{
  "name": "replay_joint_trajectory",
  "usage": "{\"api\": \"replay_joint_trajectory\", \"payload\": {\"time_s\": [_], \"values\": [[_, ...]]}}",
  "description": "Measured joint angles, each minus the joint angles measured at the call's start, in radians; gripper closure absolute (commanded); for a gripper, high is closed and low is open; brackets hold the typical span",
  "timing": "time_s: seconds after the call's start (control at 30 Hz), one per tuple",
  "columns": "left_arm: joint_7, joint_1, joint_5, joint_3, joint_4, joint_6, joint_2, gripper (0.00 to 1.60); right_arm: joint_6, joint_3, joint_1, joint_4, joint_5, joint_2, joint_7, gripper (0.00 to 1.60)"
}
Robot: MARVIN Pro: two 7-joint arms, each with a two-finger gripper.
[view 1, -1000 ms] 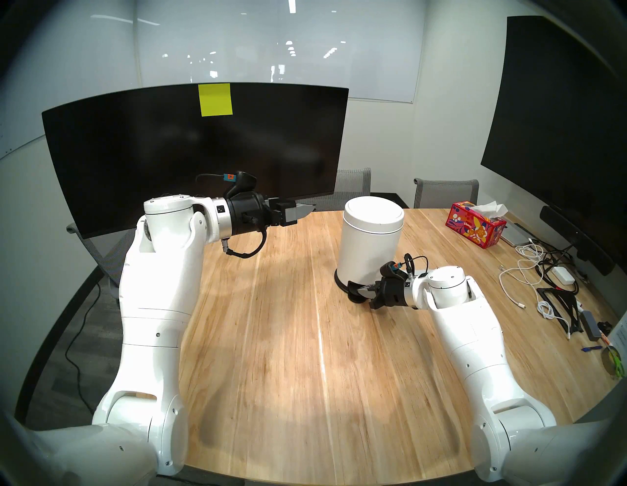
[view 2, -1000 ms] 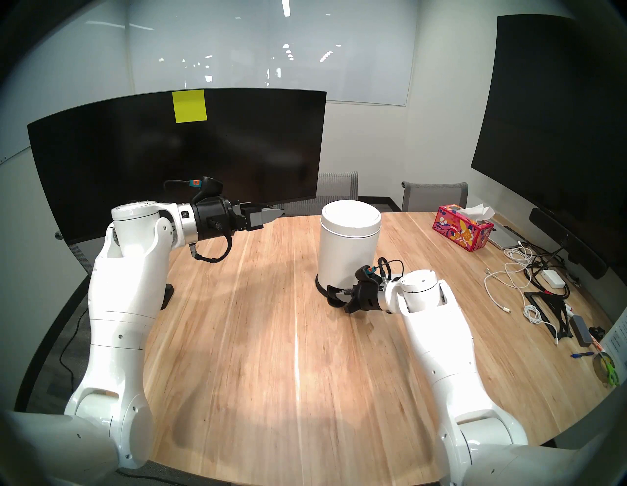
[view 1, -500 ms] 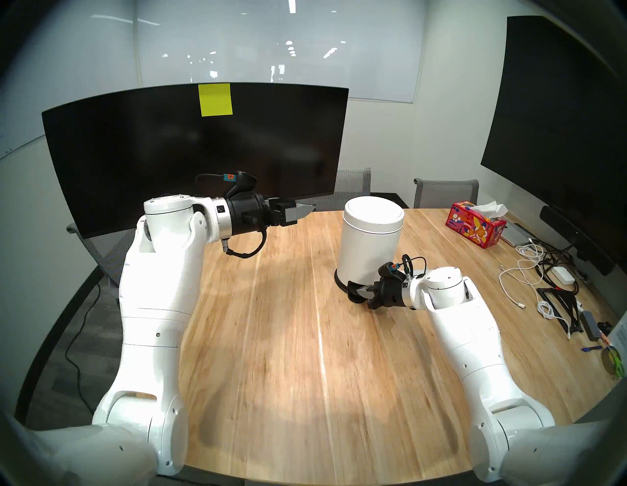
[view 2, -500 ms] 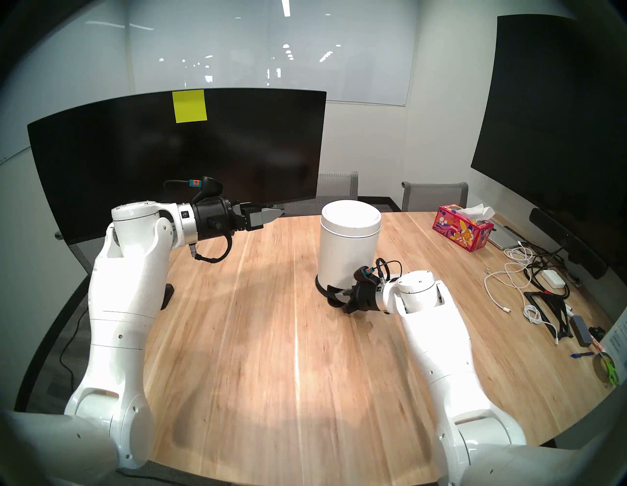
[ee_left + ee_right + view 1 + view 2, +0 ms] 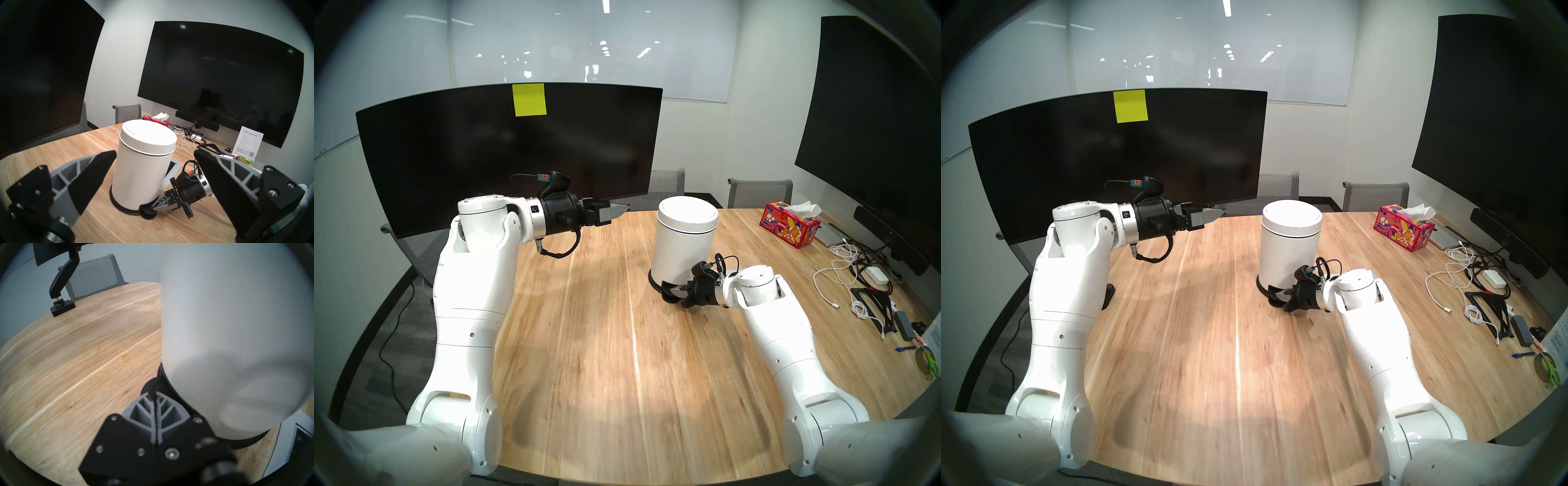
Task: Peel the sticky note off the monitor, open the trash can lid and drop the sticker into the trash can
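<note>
sticky note: yellow-green, plain. monitor: black. trash can: white, black base ring. table: light wood grain. tissue box: red, floral print.

Head pair high, overlooking table; wrists close, perhaps tilted.

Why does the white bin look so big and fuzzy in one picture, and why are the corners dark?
In the right wrist view the trash can sits right against the lens, so it fills much of the picture's right half and blurs, with the shut right claw casting a soft shadow on it. In the left wrist view it looks sharp. All four views are fisheye, so they have dark rims and bent edges.
</note>
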Motion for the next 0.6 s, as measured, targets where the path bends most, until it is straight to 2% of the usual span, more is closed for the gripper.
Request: {"api": "replay_joint_trajectory", "payload": {"time_s": [0.6], "values": [[0.000, 0.000, 0.000, 0.000, 0.000, 0.000, 0.000, 0.00, 0.055, -0.036, 0.047, 0.055, -0.031, -0.002, -0.005, 1.60]]}}
